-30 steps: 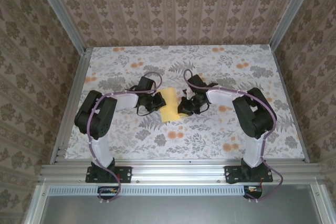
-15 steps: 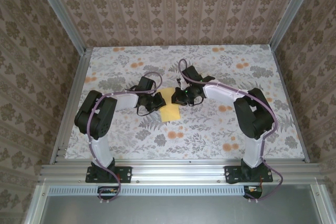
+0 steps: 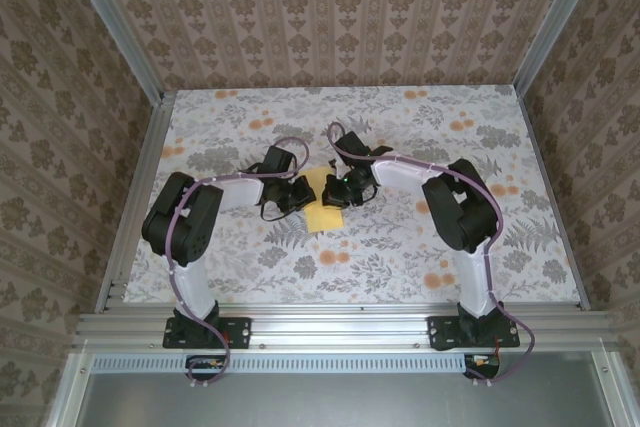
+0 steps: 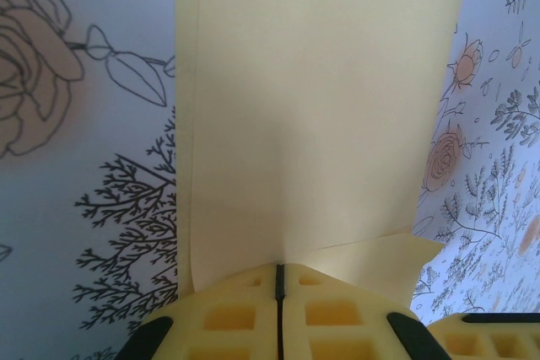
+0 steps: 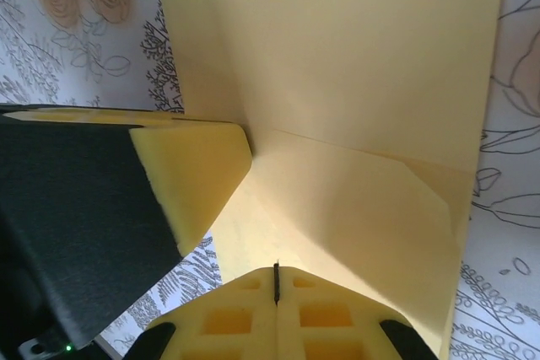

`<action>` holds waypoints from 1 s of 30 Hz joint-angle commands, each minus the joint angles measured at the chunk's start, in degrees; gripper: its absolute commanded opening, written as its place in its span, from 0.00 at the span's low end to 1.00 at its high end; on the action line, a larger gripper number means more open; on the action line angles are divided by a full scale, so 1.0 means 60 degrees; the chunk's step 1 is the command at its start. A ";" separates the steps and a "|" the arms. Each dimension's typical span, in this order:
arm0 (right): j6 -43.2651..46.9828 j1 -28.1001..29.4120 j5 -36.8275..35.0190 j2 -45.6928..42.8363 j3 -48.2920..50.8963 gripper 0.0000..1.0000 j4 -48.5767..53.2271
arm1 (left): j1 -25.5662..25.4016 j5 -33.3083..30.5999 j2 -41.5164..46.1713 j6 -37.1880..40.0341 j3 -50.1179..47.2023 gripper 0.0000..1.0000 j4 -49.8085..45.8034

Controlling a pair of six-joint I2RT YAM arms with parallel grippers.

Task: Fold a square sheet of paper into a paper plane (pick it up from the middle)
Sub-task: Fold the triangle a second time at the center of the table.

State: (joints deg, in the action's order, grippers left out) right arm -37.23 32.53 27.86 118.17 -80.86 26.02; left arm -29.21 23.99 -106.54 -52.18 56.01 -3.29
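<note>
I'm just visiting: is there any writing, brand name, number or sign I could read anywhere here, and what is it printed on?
None: no word, number, label or logo can be read in any view.
The yellow sheet of paper is blank.
The table cover and the walls carry only flower and leaf patterns.

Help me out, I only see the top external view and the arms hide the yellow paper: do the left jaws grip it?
Observer: Yes. In the left wrist view the left jaws are shut on the left side of the sheet of paper.
Operator: And the right jaws?
Observer: Shut too, pinching a raised flap of it.
Operator: Any crease yet?
Observer: Yes, a fold line crosses the sheet just above that flap.
</note>
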 commanded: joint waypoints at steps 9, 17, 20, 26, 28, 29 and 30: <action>0.0315 0.0085 0.0462 0.0823 -0.0463 0.04 0.0573 | -0.0024 -0.1145 -0.0524 0.0208 -0.0220 0.08 -0.0930; 0.0361 -0.0052 0.0424 0.0250 0.0668 0.04 0.0445 | -0.0002 -0.1280 -0.0575 0.0267 -0.0252 0.08 -0.1091; 0.0314 -0.0240 0.0577 -0.0157 0.1369 0.04 0.0147 | 0.0013 -0.1302 -0.0612 0.0305 -0.0261 0.08 -0.1107; 0.0432 -0.0492 0.0877 -0.0757 0.2340 0.04 -0.0096 | 0.0063 -0.1374 -0.0638 0.0341 -0.0232 0.08 -0.1211; 0.0506 -0.0555 0.0838 -0.0911 0.2577 0.04 -0.0045 | 0.0071 -0.1403 -0.0656 0.0355 -0.0238 0.08 -0.1250; 0.0532 -0.0603 0.0864 -0.0973 0.2704 0.04 -0.0045 | 0.0078 -0.1405 -0.0670 0.0375 -0.0222 0.08 -0.1267; 0.0551 -0.0653 0.0869 -0.1059 0.2842 0.04 -0.0059 | 0.0079 -0.1413 -0.0678 0.0384 -0.0202 0.08 -0.1275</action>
State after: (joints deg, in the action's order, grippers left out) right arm -35.27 29.30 33.45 113.25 -66.94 20.88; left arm -29.26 23.64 -106.54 -51.75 56.18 -3.66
